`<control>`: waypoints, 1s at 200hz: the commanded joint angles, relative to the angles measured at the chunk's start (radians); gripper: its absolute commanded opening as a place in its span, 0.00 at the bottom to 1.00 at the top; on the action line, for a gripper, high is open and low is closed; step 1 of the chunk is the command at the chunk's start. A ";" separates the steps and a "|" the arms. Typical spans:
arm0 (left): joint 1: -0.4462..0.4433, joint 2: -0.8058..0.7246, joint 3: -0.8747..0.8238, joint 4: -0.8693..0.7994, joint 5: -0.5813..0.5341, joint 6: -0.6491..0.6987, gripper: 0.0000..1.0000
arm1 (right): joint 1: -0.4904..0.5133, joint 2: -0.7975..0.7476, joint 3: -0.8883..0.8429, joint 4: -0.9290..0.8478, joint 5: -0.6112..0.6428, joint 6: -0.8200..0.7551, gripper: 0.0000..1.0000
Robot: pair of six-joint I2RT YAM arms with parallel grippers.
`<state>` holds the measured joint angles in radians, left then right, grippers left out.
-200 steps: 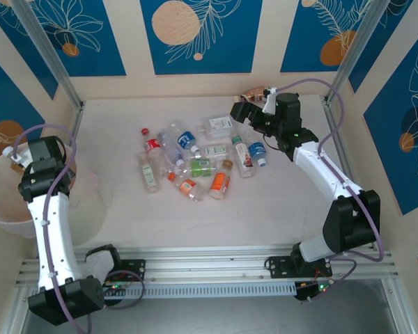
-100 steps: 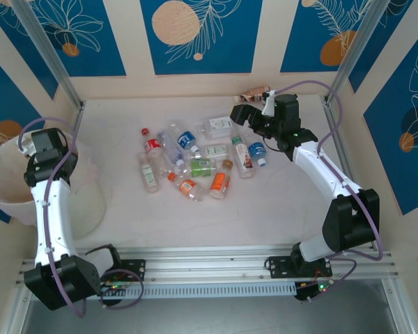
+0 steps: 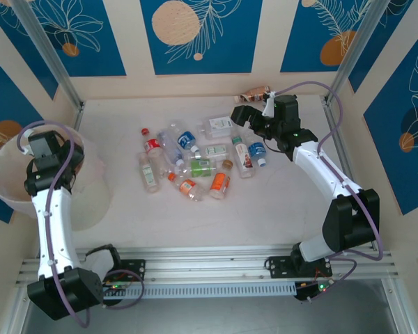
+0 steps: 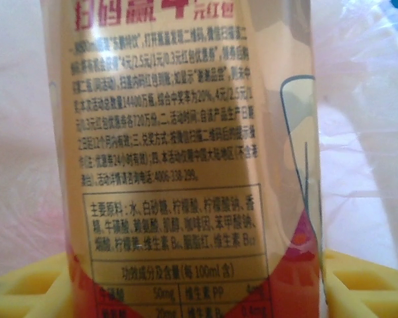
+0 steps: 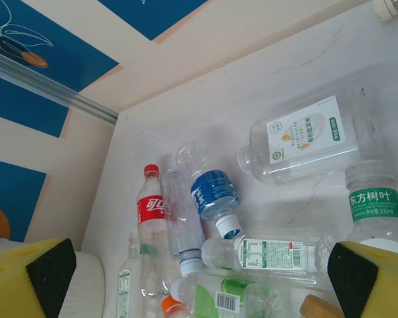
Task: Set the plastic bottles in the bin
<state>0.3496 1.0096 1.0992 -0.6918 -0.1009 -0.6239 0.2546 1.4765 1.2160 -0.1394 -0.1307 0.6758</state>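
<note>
An orange-labelled bottle [image 4: 179, 132] is pinched between the yellow pads [image 4: 26, 291] of the left gripper [image 4: 196, 285] and held over the bin [image 3: 90, 198], while the jaws of the right gripper [image 5: 200, 268] are spread wide above the plastic bottles [image 3: 195, 156] strewn on the table [image 3: 285, 202].

One bin, about fourteen bottles

One bin [image 3: 90, 198]. To its right lie roughly a dozen clustered bottles [image 3: 200, 165]. Farther right sits a lone bottle [image 3: 254, 92]. A gold-labelled bottle [image 4: 179, 165] is at the bin itself.
</note>
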 commanded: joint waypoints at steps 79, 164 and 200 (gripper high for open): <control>0.003 -0.059 0.038 -0.019 0.242 0.021 0.78 | -0.001 0.017 0.025 -0.088 0.121 -0.025 0.99; 0.004 -0.100 0.073 -0.051 0.116 0.074 1.00 | -0.030 0.126 0.067 -0.287 0.325 -0.162 1.00; 0.004 -0.126 0.110 -0.064 0.115 0.088 1.00 | -0.074 0.146 0.039 -0.309 0.295 -0.178 1.00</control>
<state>0.3496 0.9150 1.1618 -0.7376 0.0315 -0.5659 0.2073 1.6131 1.2568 -0.4099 0.1585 0.5396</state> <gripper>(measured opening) 0.999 0.995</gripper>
